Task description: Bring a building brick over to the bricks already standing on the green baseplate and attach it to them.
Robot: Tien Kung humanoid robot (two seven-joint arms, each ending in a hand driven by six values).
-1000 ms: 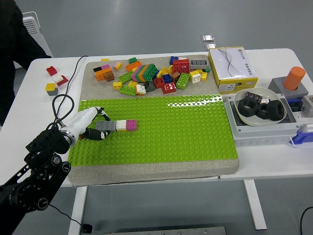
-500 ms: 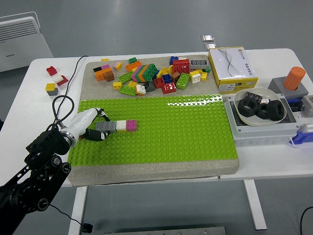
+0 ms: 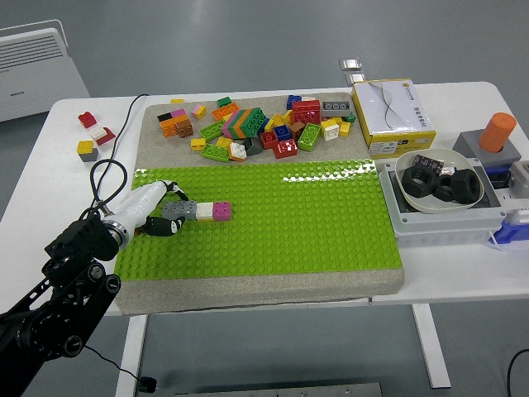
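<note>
Left white-and-black robot hand (image 3: 151, 212) grasping grey building brick (image 3: 174, 210), joined to white-and-pink brick row (image 3: 213, 211) on green studded baseplate (image 3: 289, 223)

Looks like a robotics lab: white table (image 3: 248, 107), grey floor (image 3: 248, 41), parts bin at 3 o'clock (image 3: 446, 217).

Most of the green baseplate (image 3: 314, 223) lies bare across the centre and lower right of the frame, open to a pass from the near edge. At its left end the left hand (image 3: 153, 211) and the short row of bricks (image 3: 197, 211) take the room. Across the upper middle the loose brick pile (image 3: 260, 126) bars the far side, while the yellow box (image 3: 393, 116) and bowl (image 3: 438, 186) close off the right.
</note>
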